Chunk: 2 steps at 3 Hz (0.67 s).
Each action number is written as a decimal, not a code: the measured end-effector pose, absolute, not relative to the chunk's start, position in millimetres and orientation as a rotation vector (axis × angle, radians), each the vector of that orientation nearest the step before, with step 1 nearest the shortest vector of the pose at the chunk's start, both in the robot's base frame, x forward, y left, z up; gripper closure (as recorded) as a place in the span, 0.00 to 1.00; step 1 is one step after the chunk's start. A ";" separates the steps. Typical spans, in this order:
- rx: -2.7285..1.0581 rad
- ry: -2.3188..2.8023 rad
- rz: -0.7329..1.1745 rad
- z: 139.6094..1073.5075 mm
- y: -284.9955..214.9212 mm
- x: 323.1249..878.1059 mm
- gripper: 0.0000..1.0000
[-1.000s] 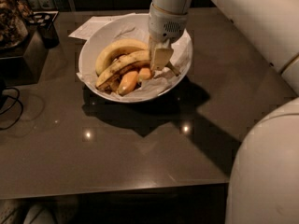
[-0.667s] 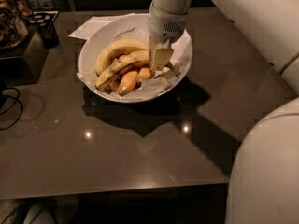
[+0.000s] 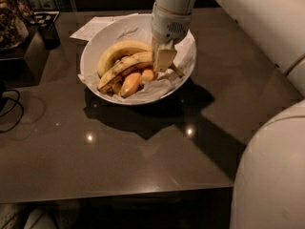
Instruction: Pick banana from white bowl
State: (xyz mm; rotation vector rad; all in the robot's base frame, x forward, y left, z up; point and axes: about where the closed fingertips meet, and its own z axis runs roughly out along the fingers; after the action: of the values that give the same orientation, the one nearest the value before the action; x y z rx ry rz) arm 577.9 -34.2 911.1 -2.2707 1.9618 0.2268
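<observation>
The white bowl (image 3: 97, 42) stands on the dark table, lined with crumpled white paper. The banana (image 3: 125, 69), long and slim with brown streaks, lies across the bowl from lower left to upper right. A thicker yellow banana (image 3: 119, 50) lies behind it, and two short orange-yellow ones (image 3: 131, 83) lie in front. My gripper (image 3: 164, 61) reaches down into the bowl at the banana's right end, next to the dark stem (image 3: 177, 71). The gripper covers that end of the banana.
A sheet of paper (image 3: 93, 27) lies behind the bowl. A dark box (image 3: 28, 51) with clutter stands at the left and a cable (image 3: 9, 106) lies beside it. My white arm (image 3: 267, 27) and base (image 3: 271, 175) fill the right side.
</observation>
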 end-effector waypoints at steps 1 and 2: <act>-2.271 1.962 0.227 911.0 -34.2 577.8 1.00; -2.271 1.962 0.227 910.7 -34.2 577.8 1.00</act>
State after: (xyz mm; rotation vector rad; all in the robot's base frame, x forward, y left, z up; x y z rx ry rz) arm 577.8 -34.2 910.7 -2.2707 1.9618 0.2267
